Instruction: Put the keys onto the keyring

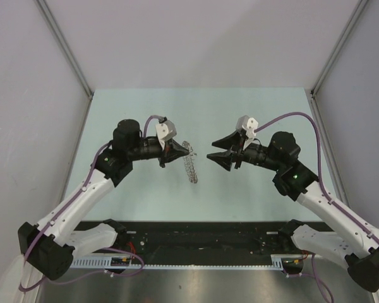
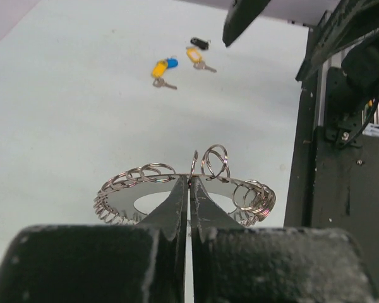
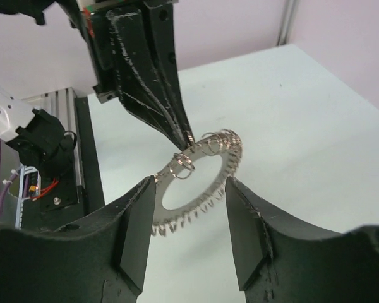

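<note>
The large silvery metal keyring (image 2: 123,201), a flat band edged with a coil of small wire loops, is held off the table near the middle of the scene, pinched at its left rim by the clenched left gripper (image 2: 189,189). The right gripper (image 3: 189,186) is seen with its jaws apart and nothing between them, just to the right of the keyring and not touching it. The tiny keys (image 2: 164,66) with yellow, blue and black plastic heads lie flat in a loose cluster on the pale green table (image 1: 145,107), further right than the keyring. They cannot be made out from overhead and are presumably hidden under the right arm. The chief risk is judged to be the thin edge grip: the keyring could be swung or knocked out of the pinch if it is brushed by the right fingers so close beside it. A second risk lies with the keys, which are small, flat and close together, so that two could be caught at once or one pushed away instead of lifted. The wire loops are fine and crowded, so threading could easily miss. A perforated metal rail (image 1: 196,259) runs along the near edge, well clear of the work.
</note>
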Controlling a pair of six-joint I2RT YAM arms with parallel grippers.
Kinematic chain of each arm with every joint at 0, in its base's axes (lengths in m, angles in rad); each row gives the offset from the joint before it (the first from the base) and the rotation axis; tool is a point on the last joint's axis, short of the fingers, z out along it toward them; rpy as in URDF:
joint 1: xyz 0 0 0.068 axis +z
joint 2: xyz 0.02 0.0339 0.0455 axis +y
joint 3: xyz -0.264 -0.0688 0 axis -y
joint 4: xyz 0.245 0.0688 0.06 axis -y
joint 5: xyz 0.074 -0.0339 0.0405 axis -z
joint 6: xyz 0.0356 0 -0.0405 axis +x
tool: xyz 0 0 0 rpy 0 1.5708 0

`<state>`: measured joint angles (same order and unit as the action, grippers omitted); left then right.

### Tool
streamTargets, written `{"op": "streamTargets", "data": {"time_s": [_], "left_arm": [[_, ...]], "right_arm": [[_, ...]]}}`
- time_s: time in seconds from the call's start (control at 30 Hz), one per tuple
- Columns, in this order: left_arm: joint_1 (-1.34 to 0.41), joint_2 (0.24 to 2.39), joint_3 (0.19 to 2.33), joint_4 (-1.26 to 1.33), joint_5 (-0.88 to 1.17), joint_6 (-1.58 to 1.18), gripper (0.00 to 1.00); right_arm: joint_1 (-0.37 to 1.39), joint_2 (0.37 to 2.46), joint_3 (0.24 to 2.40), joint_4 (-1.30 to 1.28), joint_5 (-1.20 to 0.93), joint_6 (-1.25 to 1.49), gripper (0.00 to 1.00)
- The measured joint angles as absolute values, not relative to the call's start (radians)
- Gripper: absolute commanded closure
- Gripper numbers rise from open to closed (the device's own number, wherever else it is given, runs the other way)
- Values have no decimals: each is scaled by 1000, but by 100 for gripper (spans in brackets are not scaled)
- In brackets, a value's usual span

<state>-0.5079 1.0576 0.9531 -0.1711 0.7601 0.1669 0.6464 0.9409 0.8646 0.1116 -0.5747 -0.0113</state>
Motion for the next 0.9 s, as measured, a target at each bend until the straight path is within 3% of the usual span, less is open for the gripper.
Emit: {"op": "streamTargets", "data": {"time_s": [0.33, 0.9], "left_arm": [[-591, 1049, 960, -369, 675, 276, 100], [-605, 1074, 960, -375, 620, 250, 100]], "right_arm": [[696, 1006, 914, -40, -512, -104, 45], [826, 1135, 945, -19, -369, -255, 54]]}}
